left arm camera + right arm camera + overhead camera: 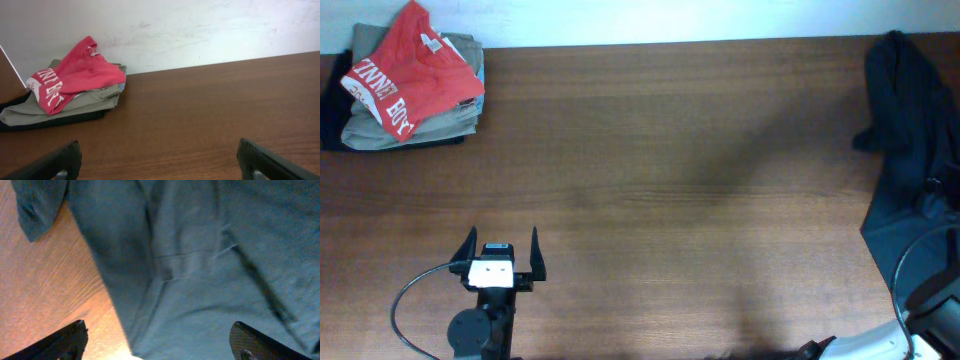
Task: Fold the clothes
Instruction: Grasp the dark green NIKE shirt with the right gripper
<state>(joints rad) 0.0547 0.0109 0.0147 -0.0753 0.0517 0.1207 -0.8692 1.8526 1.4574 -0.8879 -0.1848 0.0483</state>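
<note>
The dark charcoal-black T-shirt of soft fabric [912,130] lies crumpled at the far right edge of the brown wood-grain table [670,180]. From above it shows as a bunched dark heap near the top corner, spreading into a broader flat panel lower down along that edge. It is well apart from the left gripper [503,240], which sits near the front left of the table with the whole width of the wood between them. That pincer is spread wide with nothing between its two black fingers [535,255]. The left wrist view confirms this: the left gripper [159,150] has one finger at each lower corner and only bare wood between. Ahead of it, against the white wall [200,30], is a stack at the table's back left corner: a rumpled red T-shirt with white lettering [410,70] on top of khaki-olive folded garments [415,125], with a thin black layer of cloth [55,120] beneath. The right gripper [159,330] is close over the charcoal shirt. In its wrist view the fabric [200,255] fills most of the picture, with a stitched seam crossing it and a strip of lit wood on the left. Its two fingers [65,340] stand far apart at the lower corners and pinch nothing visible. Whether their tips touch the cloth cannot be told. From above, a white part of the right arm, its cable and black gripper parts show at the lower right edge.
</note>
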